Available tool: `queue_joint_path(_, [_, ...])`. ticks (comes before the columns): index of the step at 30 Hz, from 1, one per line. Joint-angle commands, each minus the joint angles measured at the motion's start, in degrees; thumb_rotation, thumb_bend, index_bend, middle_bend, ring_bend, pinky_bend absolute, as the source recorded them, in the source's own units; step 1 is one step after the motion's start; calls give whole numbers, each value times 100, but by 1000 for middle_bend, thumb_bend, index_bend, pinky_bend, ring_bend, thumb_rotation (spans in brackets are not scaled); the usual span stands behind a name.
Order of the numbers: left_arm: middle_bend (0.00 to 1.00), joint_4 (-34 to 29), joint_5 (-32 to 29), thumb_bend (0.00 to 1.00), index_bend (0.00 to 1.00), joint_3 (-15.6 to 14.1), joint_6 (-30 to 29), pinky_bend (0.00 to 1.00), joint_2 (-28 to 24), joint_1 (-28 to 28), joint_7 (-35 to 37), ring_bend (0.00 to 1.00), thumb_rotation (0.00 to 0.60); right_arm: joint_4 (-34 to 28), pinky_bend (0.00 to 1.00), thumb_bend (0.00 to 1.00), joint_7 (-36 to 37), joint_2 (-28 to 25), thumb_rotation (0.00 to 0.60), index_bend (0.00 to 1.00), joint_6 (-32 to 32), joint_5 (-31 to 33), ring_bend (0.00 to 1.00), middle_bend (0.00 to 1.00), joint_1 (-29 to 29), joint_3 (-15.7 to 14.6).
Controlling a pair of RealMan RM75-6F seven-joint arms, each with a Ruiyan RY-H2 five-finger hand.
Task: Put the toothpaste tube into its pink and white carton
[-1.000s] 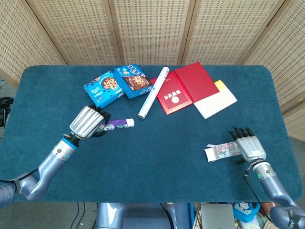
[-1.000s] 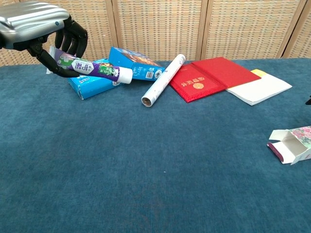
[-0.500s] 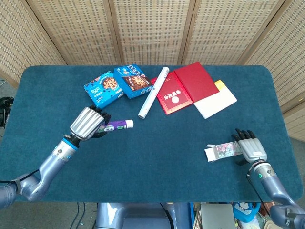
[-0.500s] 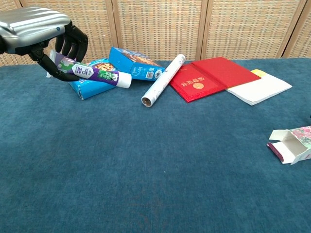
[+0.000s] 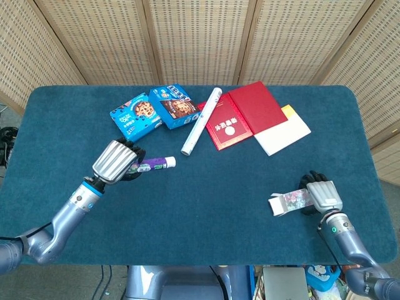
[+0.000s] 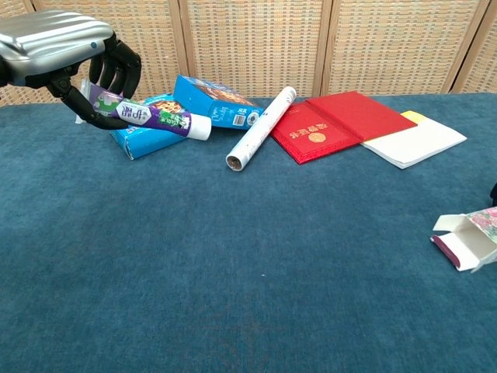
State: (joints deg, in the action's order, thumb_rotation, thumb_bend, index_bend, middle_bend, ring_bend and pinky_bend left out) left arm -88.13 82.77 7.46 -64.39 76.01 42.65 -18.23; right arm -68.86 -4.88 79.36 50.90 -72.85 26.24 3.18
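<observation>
The tube (image 6: pixel 147 116) is held in the left hand (image 5: pixel 116 160), lifted off the table (image 5: pixel 212 187), its white cap end sticking out to the hand's right; its tail sticks out past the curled fingers on the other side. The carton (image 5: pixel 289 200) lies far off to the right, under the right hand (image 5: pixel 320 194), whose fingers curl over its far end and seem to grasp it. The chest view cuts off most of the carton at the frame edge, showing only its open mouth with flaps spread, and hardly any of the right hand. Beyond the left hand lie two blue boxes (image 5: pixel 154 111), then a white roll (image 5: pixel 201 120), red booklets (image 5: pixel 244 115) and white paper (image 5: pixel 284 134) with a yellow corner peeking from beneath.
</observation>
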Motion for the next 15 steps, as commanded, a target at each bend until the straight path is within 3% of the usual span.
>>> queue_joint_path(1, [653,8,9,280,897,4,-11,511,9,-9,16,544,600,63,430,118,80,88,600,537,161,-82,326,444,-33,38])
queue_joint_path(3, [653,23,28,280,897,1,-14,511,7,-16,31,544,600,121,488,119,136,163,600,569,368,-184,384,496,-69,60])
queue_joint_path(8, [653,49,43,280,896,14,-27,511,16,-30,88,545,600,85,510,119,231,198,600,591,573,-315,410,523,-77,104])
queue_joint_path(15, [653,17,144,280,897,22,-78,511,-6,-46,210,544,600,-568,514,118,20,86,600,594,686,-62,414,523,-66,327])
